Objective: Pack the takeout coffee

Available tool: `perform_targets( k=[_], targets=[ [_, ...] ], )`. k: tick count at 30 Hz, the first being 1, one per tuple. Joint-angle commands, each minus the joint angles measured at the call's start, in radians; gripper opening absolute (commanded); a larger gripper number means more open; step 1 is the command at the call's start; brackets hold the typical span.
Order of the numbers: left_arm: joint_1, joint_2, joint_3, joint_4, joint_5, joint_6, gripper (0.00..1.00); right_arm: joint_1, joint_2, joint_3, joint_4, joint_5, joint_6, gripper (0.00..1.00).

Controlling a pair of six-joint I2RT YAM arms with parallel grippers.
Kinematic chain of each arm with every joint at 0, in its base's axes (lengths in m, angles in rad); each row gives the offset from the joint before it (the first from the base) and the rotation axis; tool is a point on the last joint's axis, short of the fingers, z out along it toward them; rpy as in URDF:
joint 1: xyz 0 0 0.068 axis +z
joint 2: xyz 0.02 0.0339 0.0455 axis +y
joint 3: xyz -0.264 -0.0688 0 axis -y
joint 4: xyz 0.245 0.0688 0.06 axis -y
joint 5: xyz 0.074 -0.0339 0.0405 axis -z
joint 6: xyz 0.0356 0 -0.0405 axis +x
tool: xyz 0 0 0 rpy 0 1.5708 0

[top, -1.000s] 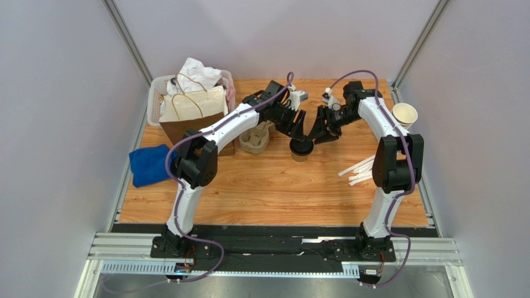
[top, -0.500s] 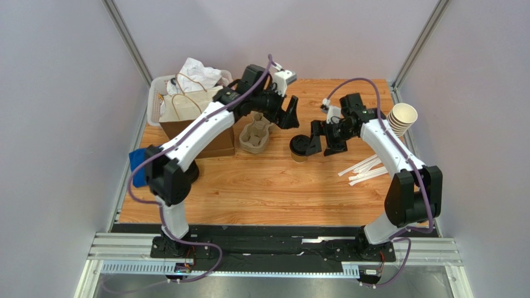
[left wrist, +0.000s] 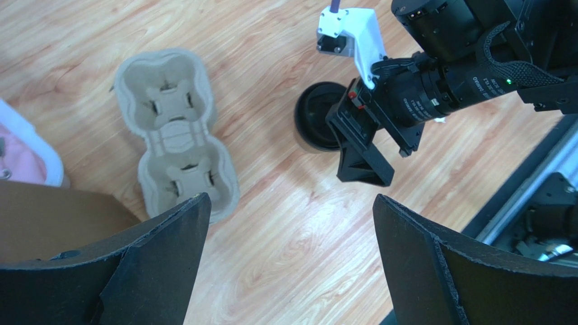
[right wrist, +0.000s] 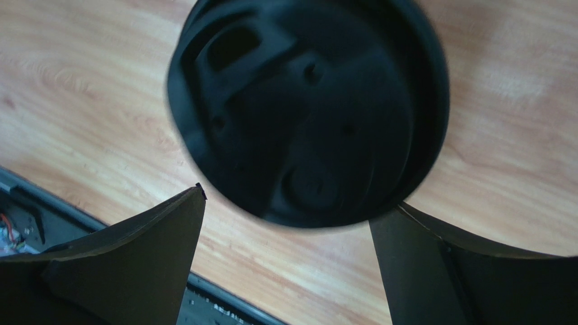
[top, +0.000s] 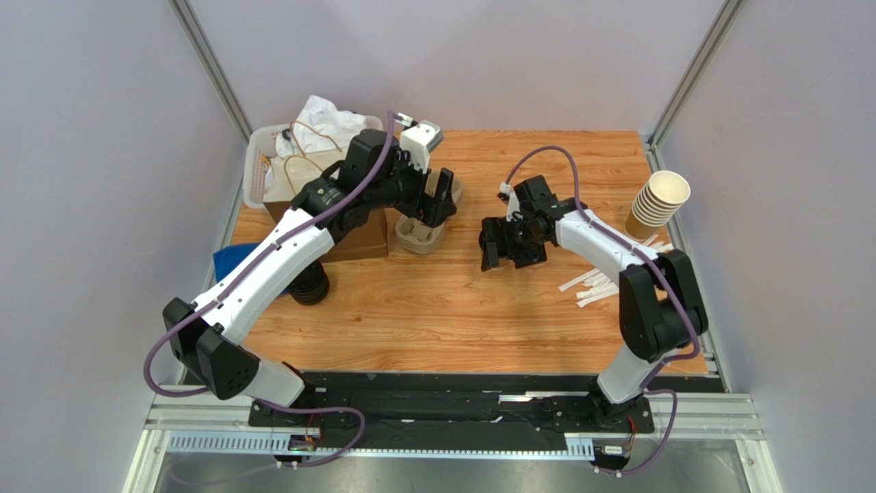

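Observation:
The takeout coffee stands upright on the wooden table; its black lid (right wrist: 309, 108) fills the right wrist view and also shows in the left wrist view (left wrist: 316, 125). My right gripper (right wrist: 288, 203) is open right at the cup, one finger on each side of the lid's near edge. In the top view the right gripper (top: 502, 247) covers most of the cup. My left gripper (left wrist: 290, 203) is open and empty, held above the table beside the pulp cup carrier (left wrist: 175, 135). In the top view the left gripper (top: 437, 200) is over the carrier (top: 416, 234).
A brown paper bag (top: 329, 195) stands left of the carrier, with a white basket (top: 257, 154) of crumpled paper behind it. A blue cloth (top: 231, 272) and a black stack of lids (top: 308, 286) lie left. Lidless cups (top: 658, 200) and white sticks (top: 596, 282) are at the right.
My left gripper has pulled away from the cup, back and to the left over the carrier. My right gripper has moved down and closed in over the cup.

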Motion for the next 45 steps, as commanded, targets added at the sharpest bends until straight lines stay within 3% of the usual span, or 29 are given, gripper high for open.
perform_targets(
  k=[1,10,17,25,32,38,45],
  targets=[
    [0.006,-0.046,-0.008,0.028,-0.072,-0.007,0.98,0.005,0.053,0.066,0.134,0.042,0.027,0.94],
    [0.044,-0.055,-0.022,0.008,-0.025,0.009,0.99,-0.010,0.191,0.247,0.169,0.063,0.012,0.93],
    [0.050,0.030,0.090,-0.107,-0.020,0.119,0.99,-0.056,0.329,0.392,0.178,0.048,0.024,0.91],
    [0.053,0.188,0.228,-0.191,-0.024,0.197,0.86,-0.082,0.415,0.543,0.188,-0.035,0.038,0.91],
    [0.053,0.351,0.359,-0.219,-0.084,0.182,0.63,-0.128,0.308,0.540,0.120,-0.094,0.046,0.94],
    [0.052,0.490,0.406,-0.227,-0.097,0.176,0.49,-0.159,0.084,0.448,0.002,-0.140,0.000,0.96],
    [0.046,0.592,0.425,-0.227,-0.113,0.183,0.47,-0.161,-0.112,0.325,-0.043,-0.133,-0.054,0.96]
  ],
)
